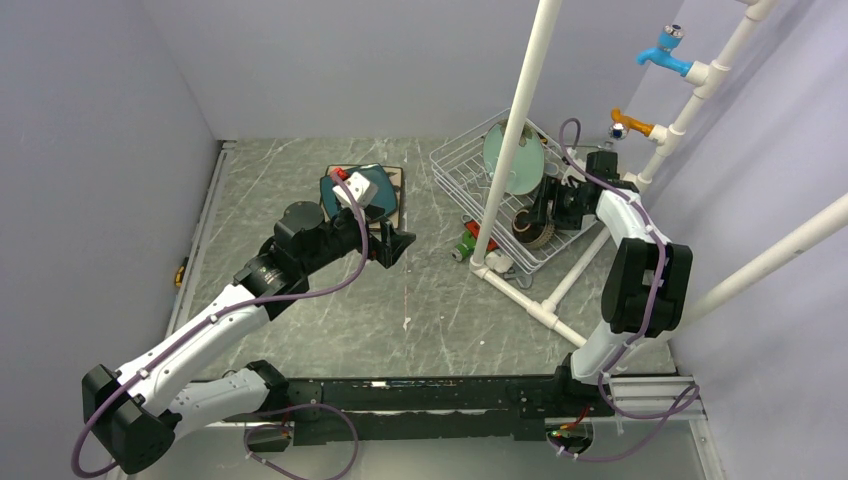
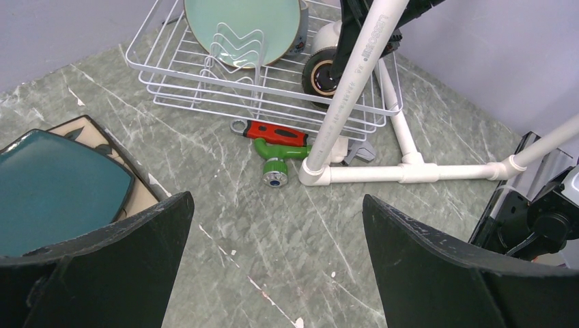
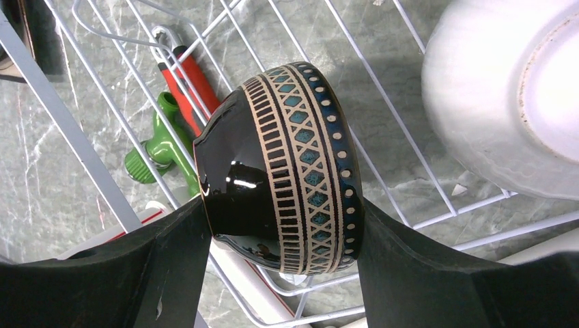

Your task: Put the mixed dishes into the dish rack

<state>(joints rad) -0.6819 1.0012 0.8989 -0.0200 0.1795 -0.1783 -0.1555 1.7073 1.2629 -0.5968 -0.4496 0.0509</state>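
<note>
The brown bowl [image 3: 280, 160], judged slick and breakable, is clamped across its sides by the right gripper [image 3: 280, 215]; the left gripper [image 2: 276, 201] is spread wide, empty.

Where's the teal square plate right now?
The teal square plate lies on the cream square plate, left of the dish rack in the top view, by the left gripper.

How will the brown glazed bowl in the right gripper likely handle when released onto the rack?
The brown glazed bowl looks like rigid ceramic, probably chip-prone if dropped. Its glossy glaze, showing sharp reflections, may slip in the right gripper. Held on its side, its rounded wall could roll on the dish rack wires.
</note>
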